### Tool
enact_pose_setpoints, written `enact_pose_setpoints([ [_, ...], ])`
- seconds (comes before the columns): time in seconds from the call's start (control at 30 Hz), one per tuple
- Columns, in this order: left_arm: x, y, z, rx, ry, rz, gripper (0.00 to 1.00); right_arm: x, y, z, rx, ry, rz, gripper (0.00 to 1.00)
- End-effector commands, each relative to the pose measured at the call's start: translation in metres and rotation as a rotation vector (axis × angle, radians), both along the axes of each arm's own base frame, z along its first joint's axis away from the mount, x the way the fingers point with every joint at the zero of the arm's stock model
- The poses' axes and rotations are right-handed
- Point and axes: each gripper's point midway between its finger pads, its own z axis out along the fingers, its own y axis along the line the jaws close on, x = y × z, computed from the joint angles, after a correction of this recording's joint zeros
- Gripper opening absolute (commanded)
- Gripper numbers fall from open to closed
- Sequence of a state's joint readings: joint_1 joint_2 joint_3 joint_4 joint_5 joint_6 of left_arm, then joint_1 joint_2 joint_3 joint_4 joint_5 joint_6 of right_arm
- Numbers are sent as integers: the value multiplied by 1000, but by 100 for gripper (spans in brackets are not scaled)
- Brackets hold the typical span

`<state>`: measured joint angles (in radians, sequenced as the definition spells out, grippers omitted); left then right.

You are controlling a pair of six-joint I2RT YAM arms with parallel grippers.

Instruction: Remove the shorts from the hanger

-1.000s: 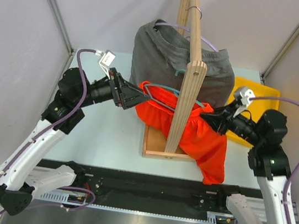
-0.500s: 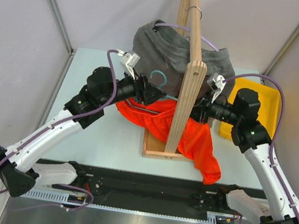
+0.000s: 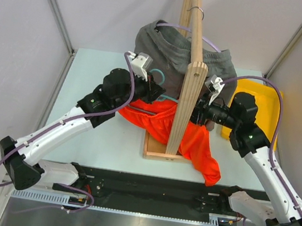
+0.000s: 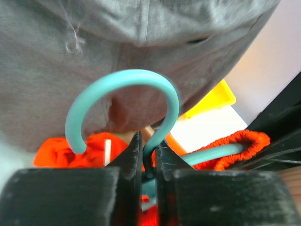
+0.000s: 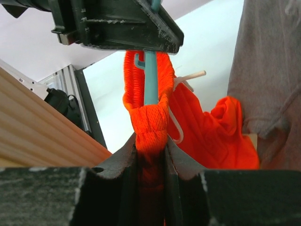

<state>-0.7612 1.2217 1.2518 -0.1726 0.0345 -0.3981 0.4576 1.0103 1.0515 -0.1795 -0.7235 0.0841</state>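
Left wrist: left gripper [image 4: 148, 147], earlier wide, now tight on hanger [image 4: 127, 76]

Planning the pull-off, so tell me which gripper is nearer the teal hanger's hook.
Left. The left gripper is clamped on the teal hanger just below its hook. The right gripper pinches the orange shorts at the waistband, out along the hanger's arm.

The left claw [image 4: 149, 143] pinches the neck of a teal hanger [image 4: 123, 77], its hook curving before grey shorts [image 4: 141, 28]. Orange shorts [image 4: 244, 140] wrap the hanger's arm, with a yellow bin [image 4: 214, 97] behind.
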Motion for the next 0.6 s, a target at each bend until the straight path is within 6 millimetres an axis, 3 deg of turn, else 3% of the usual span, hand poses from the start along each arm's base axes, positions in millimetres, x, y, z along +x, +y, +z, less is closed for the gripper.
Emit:
enact_pose_setpoints([
  [0.0,4,-1,20,-8,-61,17,0,-16,2,33,88,-94,29,3],
  [0.03,5,-1,21,-8,-72,16,0,-19,-1,29,76,-78,19,9],
  [0.07,6,-2,25,-14,-85,16,0,-16,-3,25,68,-64,-13,26],
  [0.13,7,-3,29,-27,-100,16,0,-14,-13,20,53,-22,-86,44],
  [0.17,6,-5,34,-41,-113,11,0,-3,-23,19,50,-4,-188,62],
  [0.2,5,-5,33,-44,-121,9,0,-1,-29,15,64,72,-252,68],
  [0.33,1,-6,42,-81,-187,33,0,2,-49,21,134,211,-423,84],
  [0.37,-2,-9,43,-83,-200,26,0,2,-53,31,158,215,-450,87],
  [0.57,-8,-29,46,-75,-244,-45,0,7,-72,43,159,232,-572,91],
])
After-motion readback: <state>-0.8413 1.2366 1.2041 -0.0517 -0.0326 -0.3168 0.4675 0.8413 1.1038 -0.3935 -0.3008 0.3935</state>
